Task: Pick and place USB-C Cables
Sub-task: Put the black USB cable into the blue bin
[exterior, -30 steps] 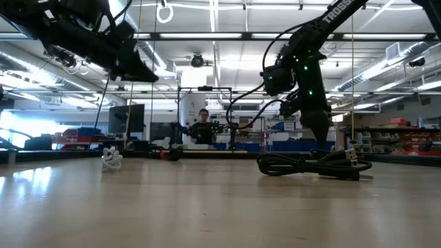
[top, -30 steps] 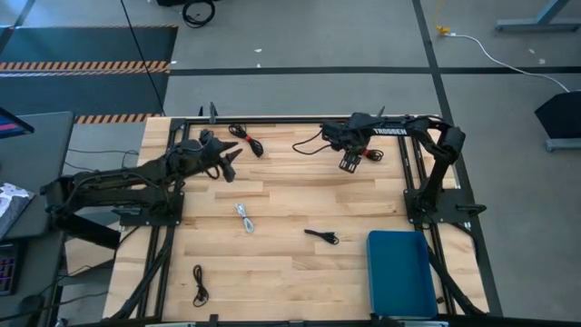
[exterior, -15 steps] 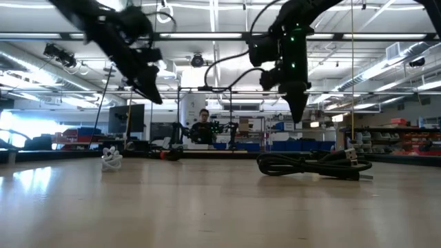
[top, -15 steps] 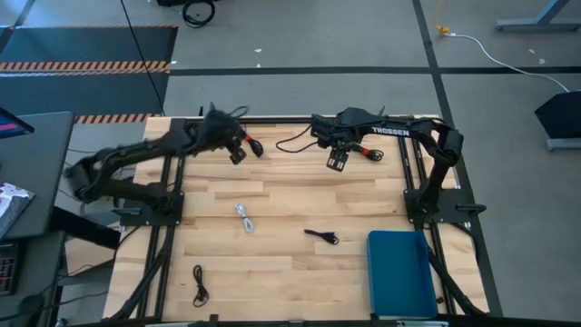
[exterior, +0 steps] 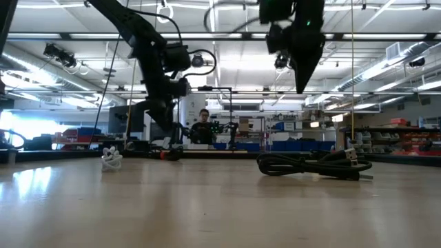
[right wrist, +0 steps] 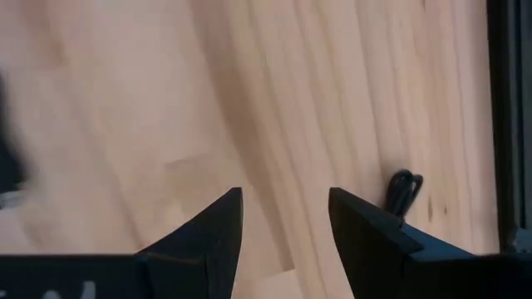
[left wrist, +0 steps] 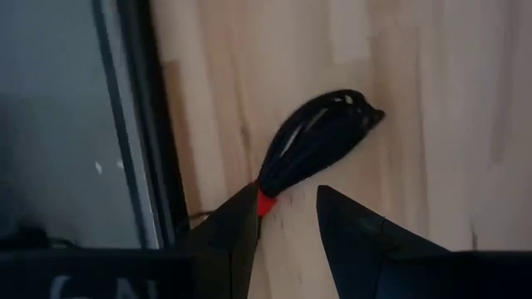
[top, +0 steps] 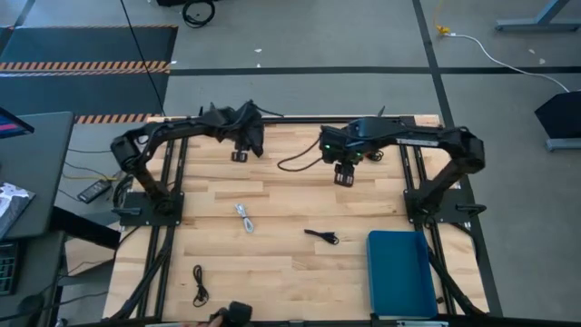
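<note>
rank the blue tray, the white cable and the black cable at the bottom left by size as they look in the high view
1. blue tray, largest by far
2. white cable and black cable: they look about alike, so I won't rank them

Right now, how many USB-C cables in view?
5: white cable centre-left; black cable mid-table; black one front-left; red-banded one at left gripper; fifth by table edge, right wrist view. More may be hidden.

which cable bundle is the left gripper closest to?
The black bundle with a red band at the table's far edge, directly ahead of the left gripper. The white bundle and the plain black ones lie farther off.
</note>
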Robot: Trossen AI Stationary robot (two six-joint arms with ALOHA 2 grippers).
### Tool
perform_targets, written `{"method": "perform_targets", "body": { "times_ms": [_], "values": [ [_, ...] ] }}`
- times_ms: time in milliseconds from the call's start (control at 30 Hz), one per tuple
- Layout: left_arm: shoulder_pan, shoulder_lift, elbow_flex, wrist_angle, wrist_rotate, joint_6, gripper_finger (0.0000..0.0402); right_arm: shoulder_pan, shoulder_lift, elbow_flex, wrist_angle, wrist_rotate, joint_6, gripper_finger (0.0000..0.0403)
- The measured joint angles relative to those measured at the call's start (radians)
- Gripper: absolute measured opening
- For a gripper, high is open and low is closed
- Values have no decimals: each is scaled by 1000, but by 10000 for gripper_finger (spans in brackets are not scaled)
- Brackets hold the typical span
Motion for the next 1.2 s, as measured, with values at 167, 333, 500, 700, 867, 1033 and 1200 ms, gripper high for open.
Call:
{"method": "perform_targets", "body": {
  "times_ms": [167, 333, 500, 700, 867, 1033, 1200],
  "values": [
    [-16, 15, -1, -12, -1, 130, 133, 73, -101, 0, 3, 1, 41, 185],
    [-12, 16, -2, 46, 0, 250, 133, 140, -181, 0, 4, 3, 130, 185],
    [-12, 16, -2, 97, -22, 223, 135, 216, -234, -19, 9, 33, 188, 185],
    [-58, 16, -2, 91, -67, 167, 154, 275, -254, -56, 8, 84, 232, 185],
    [-66, 26, -2, 95, -54, 115, 149, 299, -253, -92, 29, 84, 251, 185],
    [-32, 93, 13, 32, -75, 6, 143, 318, -252, -101, 27, 82, 271, 185],
    [-12, 199, 88, -63, -78, -48, 144, 324, -253, -101, 29, 83, 263, 185]
  ]
}}
